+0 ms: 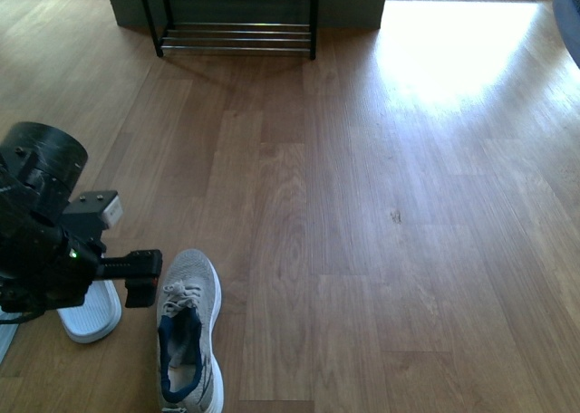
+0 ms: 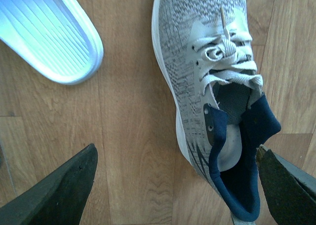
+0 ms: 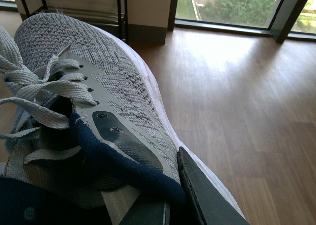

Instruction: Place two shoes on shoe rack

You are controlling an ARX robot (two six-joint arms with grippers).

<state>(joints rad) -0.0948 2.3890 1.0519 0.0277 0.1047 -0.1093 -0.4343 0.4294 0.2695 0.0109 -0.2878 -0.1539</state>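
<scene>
One grey knit sneaker [image 1: 188, 331] lies on the wood floor at the near left, toe pointing away. My left gripper [image 1: 142, 278] hovers open just left of it. From the left wrist, that sneaker [image 2: 207, 62] shows its navy lining, and the open left gripper [image 2: 176, 158] hovers beside it without touching. The other grey knit sneaker [image 3: 98, 82] fills the right wrist view, where my right gripper [image 3: 173, 198] is shut on its navy collar. The right arm is out of the front view. The shoe rack [image 1: 237, 14] stands at the far wall, with no shoes on the tiers that show.
A light blue slide [image 1: 91, 313] lies left of the floor sneaker, under my left arm, and shows as a ribbed sole [image 2: 49, 32] from the left wrist. Bare wood floor [image 1: 381, 205] stretches to the rack. A blue object [image 1: 571, 14] sits at the far right edge.
</scene>
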